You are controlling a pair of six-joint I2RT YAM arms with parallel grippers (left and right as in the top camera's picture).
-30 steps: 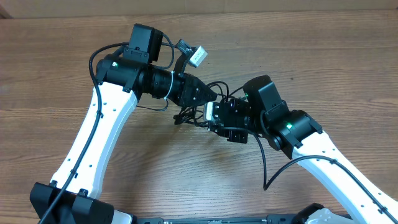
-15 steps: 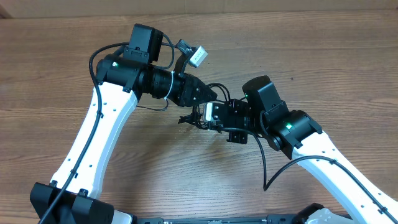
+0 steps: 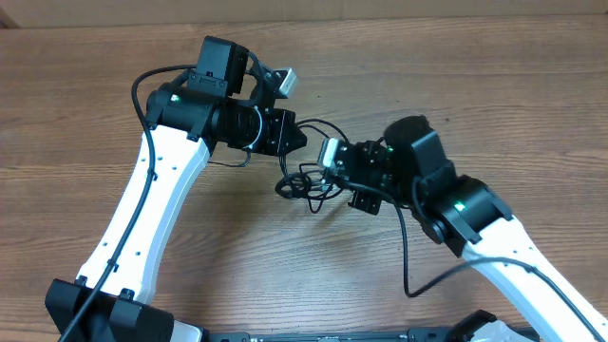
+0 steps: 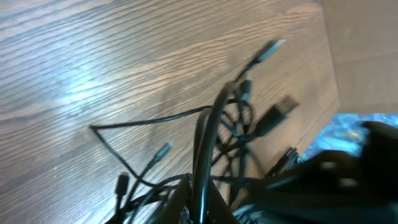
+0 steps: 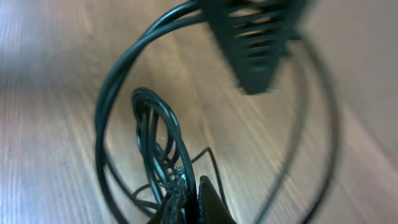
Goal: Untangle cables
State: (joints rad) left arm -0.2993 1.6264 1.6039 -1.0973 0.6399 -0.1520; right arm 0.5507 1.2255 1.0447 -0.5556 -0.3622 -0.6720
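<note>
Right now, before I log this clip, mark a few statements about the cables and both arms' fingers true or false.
1. The right fingers are shut on the cables. True.
2. The left fingers stand wide open and hold nothing. False: they are shut on a cable too.
3. The cables lie in separate straight lines. False: they form one tangle between the two arms.
4. The table has a wood-grain top. True.
5. A pale-tipped plug shows in the left wrist view. True.
</note>
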